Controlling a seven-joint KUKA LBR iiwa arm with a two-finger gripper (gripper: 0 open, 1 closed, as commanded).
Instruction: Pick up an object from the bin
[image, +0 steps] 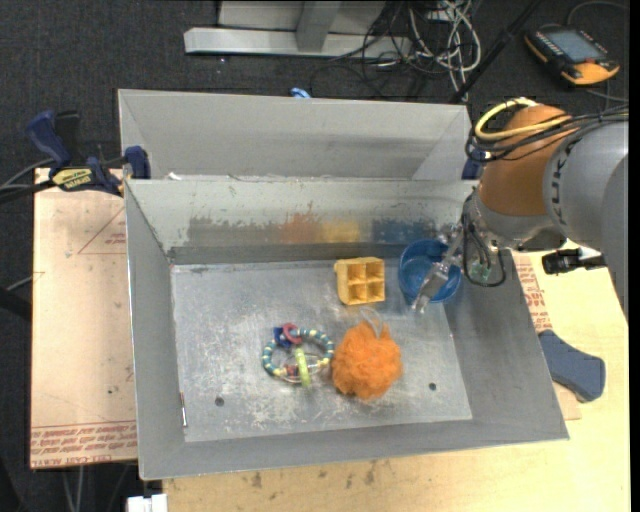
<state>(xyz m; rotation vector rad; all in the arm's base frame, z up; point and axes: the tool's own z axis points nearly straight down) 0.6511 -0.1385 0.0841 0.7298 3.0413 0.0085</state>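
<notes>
Grey metal bin (225, 300) with sloped walls, so all the loose stuff has ended up down on the flat floor. Lower middle there's a fuzzy orange pom-pom ball (366, 365) touching a ring of coloured beads (298, 355) on its left. Above those sits a yellow block with square pockets (360, 280), and just to its right a blue cup (412, 268) tucked up near the right wall. The gripper (432, 288) is down over that cup's right side, which figures since the arm comes in from the right edge of the frame and the cup is the closest thing. Honestly can't tell whether the gripper is open or closed, or gripping the rim. I'd guess the cup is the target, but nothing's lifted yet.
</notes>
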